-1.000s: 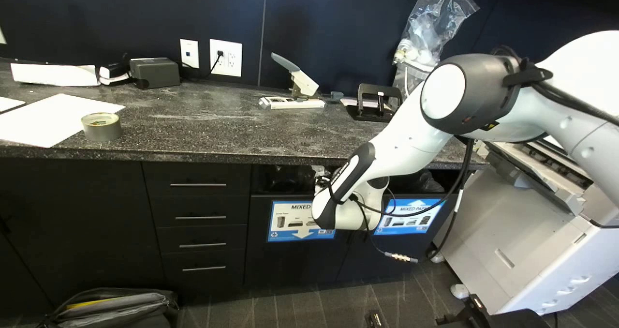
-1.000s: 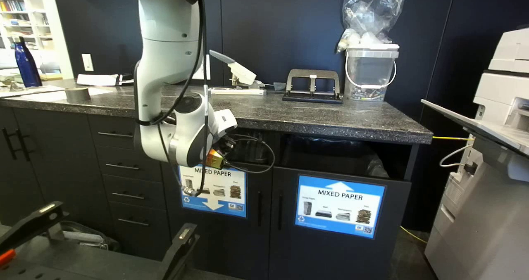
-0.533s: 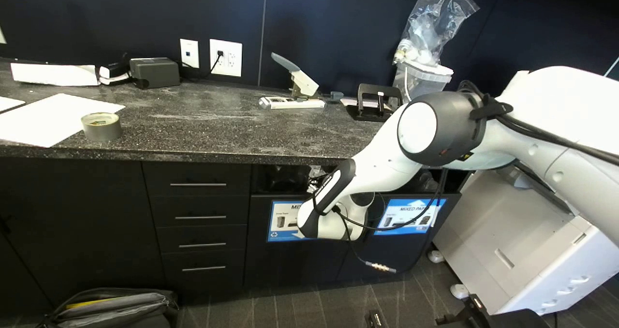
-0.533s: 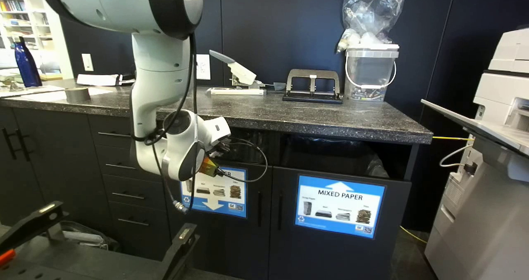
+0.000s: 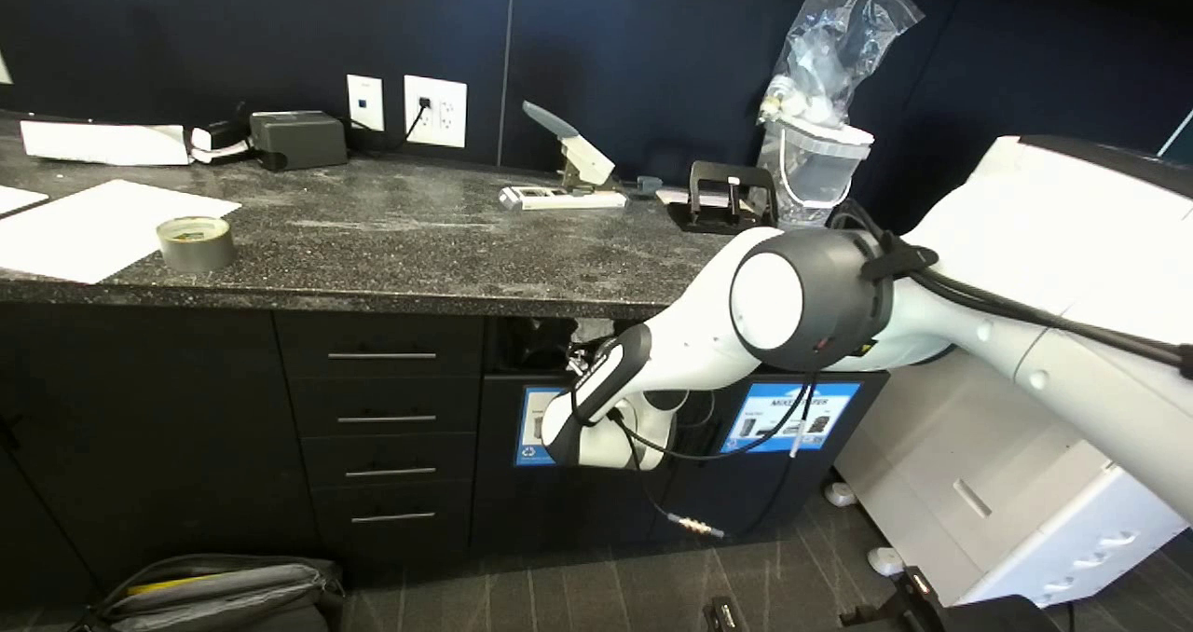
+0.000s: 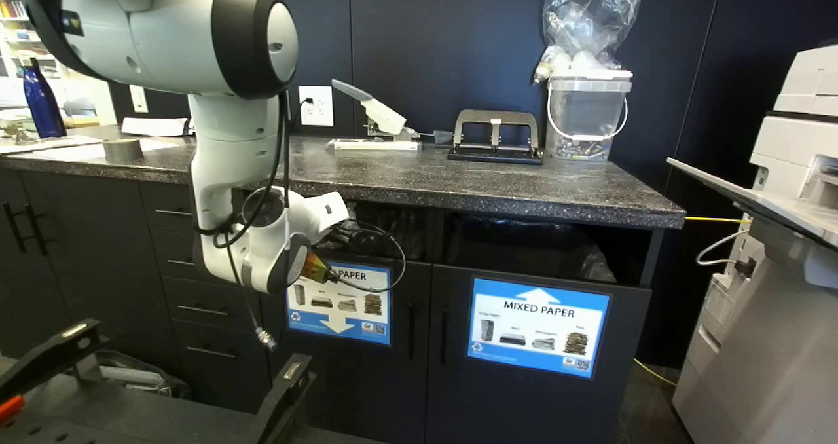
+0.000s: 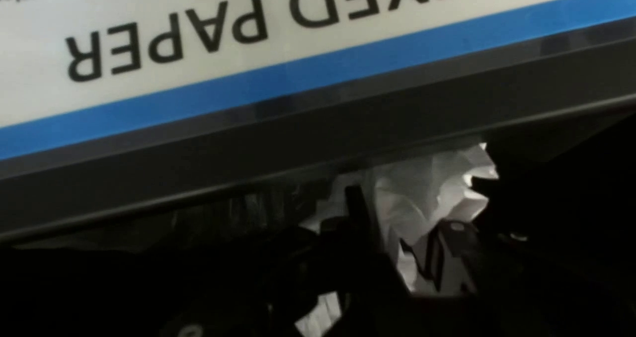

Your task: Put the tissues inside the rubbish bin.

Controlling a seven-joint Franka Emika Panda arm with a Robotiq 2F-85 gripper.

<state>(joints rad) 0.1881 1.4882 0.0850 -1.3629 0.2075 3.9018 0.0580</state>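
The gripper [image 7: 405,209] is now shifted sideways along the bin front [image 7: 278,148] and is opening to let go of a crumpled tissue [image 7: 430,193] at that front's inner edge. Release is judged next; depth inside cannot be confirmed.

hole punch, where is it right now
In both exterior views the hole punch stands on the counter, right of the stapler and just left of the clear bucket.

Both exterior views share counter [image 5: 419,250], seen from front and above; wrist view close to sign [image 7: 278,35], upside down.
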